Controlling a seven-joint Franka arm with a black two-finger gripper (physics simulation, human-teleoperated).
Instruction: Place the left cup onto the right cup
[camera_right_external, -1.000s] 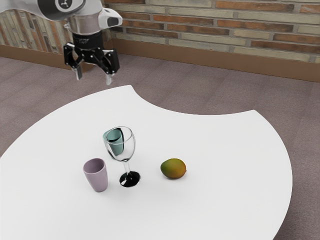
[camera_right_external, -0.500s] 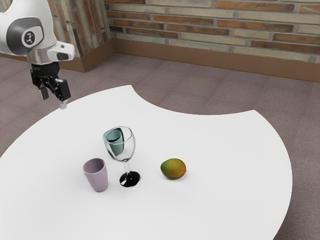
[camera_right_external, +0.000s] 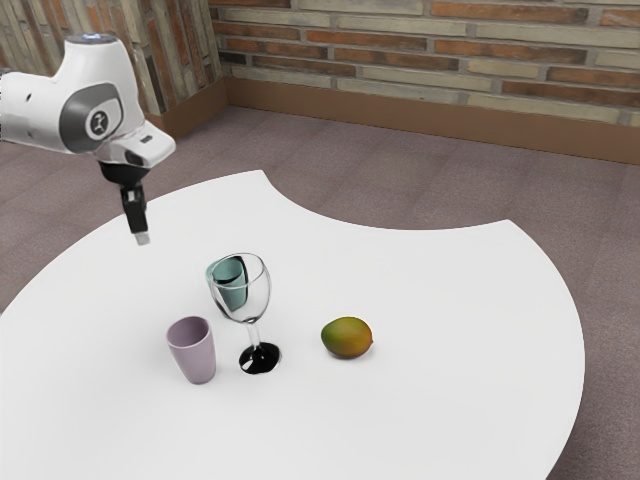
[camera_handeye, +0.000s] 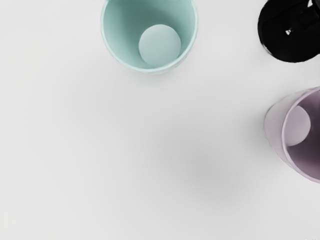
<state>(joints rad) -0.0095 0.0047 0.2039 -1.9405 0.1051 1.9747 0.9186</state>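
A mauve cup (camera_right_external: 191, 349) stands upright on the white table (camera_right_external: 450, 400), at the exterior view's left of the group. A teal cup (camera_right_external: 231, 283) stands just behind it, seen through a wine glass (camera_right_external: 240, 300). My gripper (camera_right_external: 140, 232) hangs above the table's back left part, well up and to the left of both cups, pointing down. It is open and holds nothing. The wrist view looks down into the teal cup (camera_handeye: 149, 35) and the mauve cup (camera_handeye: 300, 132), with bare table under my hand.
The clear wine glass has a black foot (camera_right_external: 259, 358) (camera_handeye: 290, 30) right beside the mauve cup. A mango (camera_right_external: 347, 337) lies to the right of the glass. The table has a curved notch at its back edge (camera_right_external: 330, 215).
My arm has swung from above the table's back edge to the exterior view's left and come lower. The hand has turned side-on. Cups, glass and mango have not moved.
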